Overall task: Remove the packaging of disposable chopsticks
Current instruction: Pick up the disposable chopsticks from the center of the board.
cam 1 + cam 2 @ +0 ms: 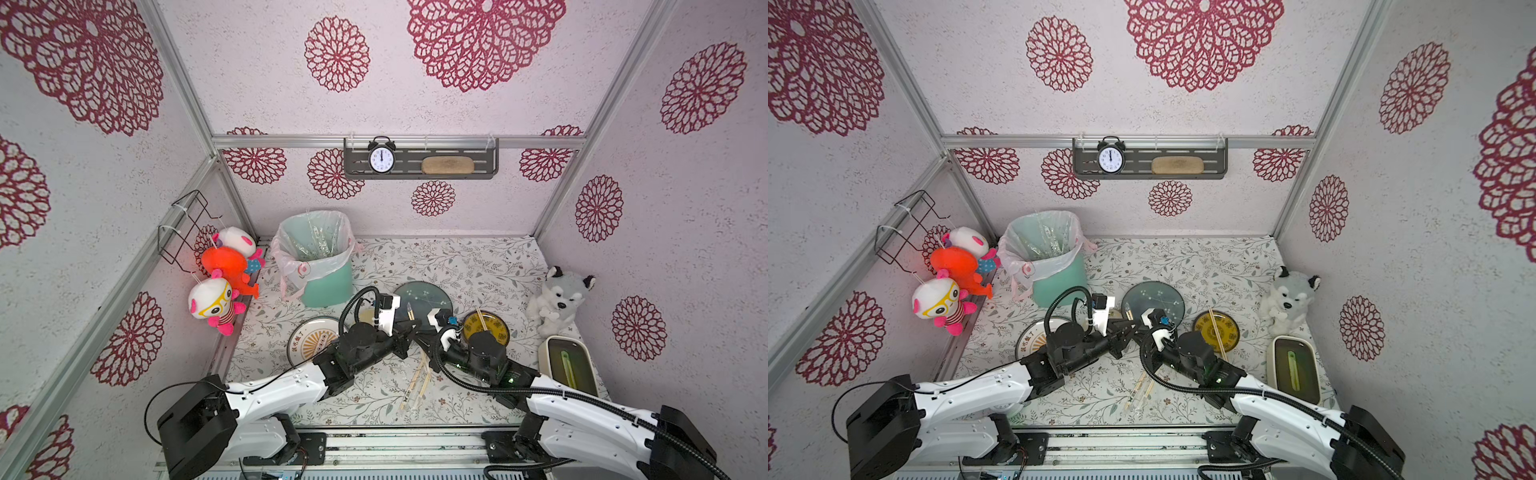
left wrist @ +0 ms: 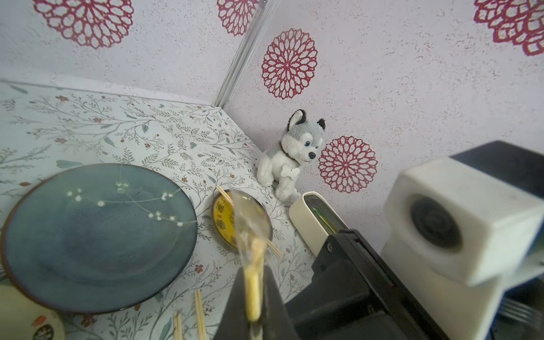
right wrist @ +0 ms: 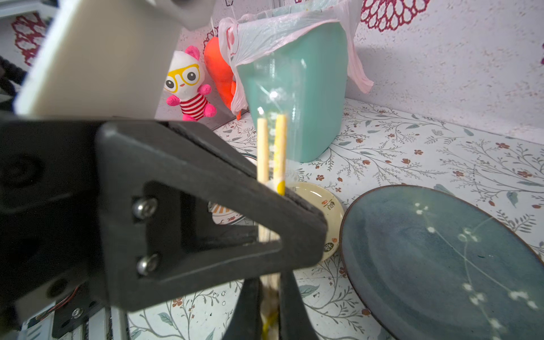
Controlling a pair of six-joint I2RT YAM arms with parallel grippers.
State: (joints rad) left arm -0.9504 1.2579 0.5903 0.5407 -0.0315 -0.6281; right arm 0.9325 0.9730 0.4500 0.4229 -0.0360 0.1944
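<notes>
We find the chopsticks (image 3: 263, 147) lifted off the surface (image 1: 478, 266), held between the 2 arms just in front of the blue plate (image 1: 419, 291). The left pincer (image 2: 254, 272) is narrow, squeezed onto the sticks through their sleeve (image 2: 250, 217). The clear sleeve runs on past the stick tips as an empty, flattened end. In the right wrist view, a black finger of the left pincer crosses the 2 sticks partway along. The right pincer (image 3: 269, 297) is just as narrow and grips the pair close beside the left one. We cannot tell whether it pinches plastic as well as wood, because that part is blurred.

In a top view, loose sticks (image 1: 415, 386) lie on the surface on the robot's side of the pincers, with dark print at 1 end. A bare pair (image 1: 482, 322) lies across the yellow plate (image 1: 496, 332). More sleeves (image 1: 318, 243) stand inside the green bin (image 1: 328, 291) at the back left. A white plate (image 1: 305, 345) sits partly under the left arm. A small cream dish (image 3: 321, 200) lies between the white plate and the blue plate.
</notes>
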